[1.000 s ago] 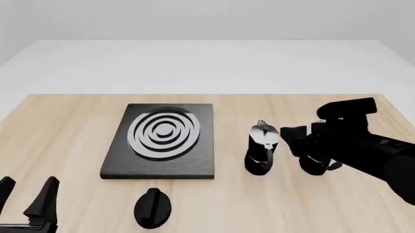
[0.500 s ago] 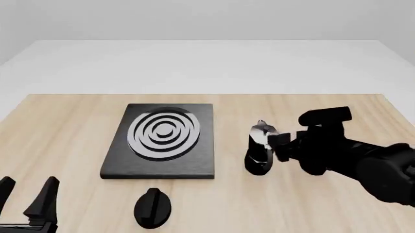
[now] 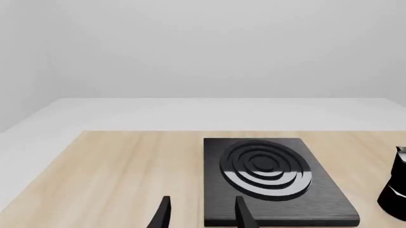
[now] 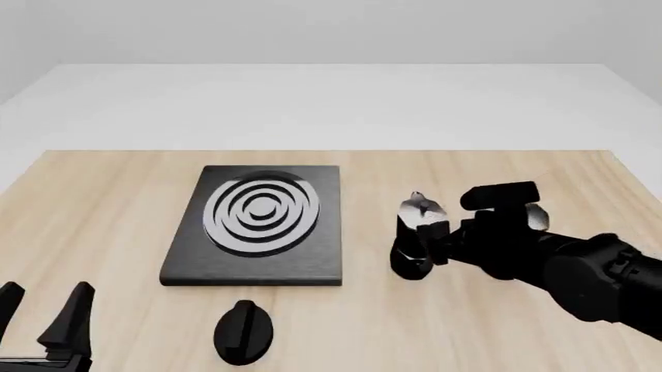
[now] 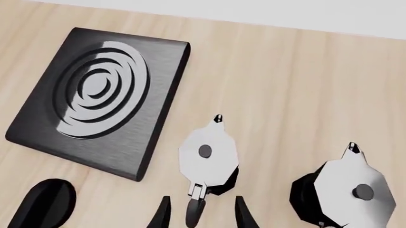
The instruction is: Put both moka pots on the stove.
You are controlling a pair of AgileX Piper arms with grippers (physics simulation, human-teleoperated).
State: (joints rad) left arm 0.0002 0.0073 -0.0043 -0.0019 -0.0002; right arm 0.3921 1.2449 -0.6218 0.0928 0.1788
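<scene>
Right hand (image 5: 198, 213) is at the first step, reaching for the nearer small black faceted moka pot with a silver lid (image 5: 207, 161). Its fingers are apart, and the pot's black side handle (image 5: 195, 213) lies between them, not yet clamped. This pot stands on the light wooden desk (image 4: 124, 201), just right of the flat black stove with silver rings (image 4: 259, 225); the second, alike pot (image 5: 349, 192) stands beside it. Next, I think, the hand must close and lift. Left hand (image 3: 199, 216) waits with its fingers apart and holds nothing
</scene>
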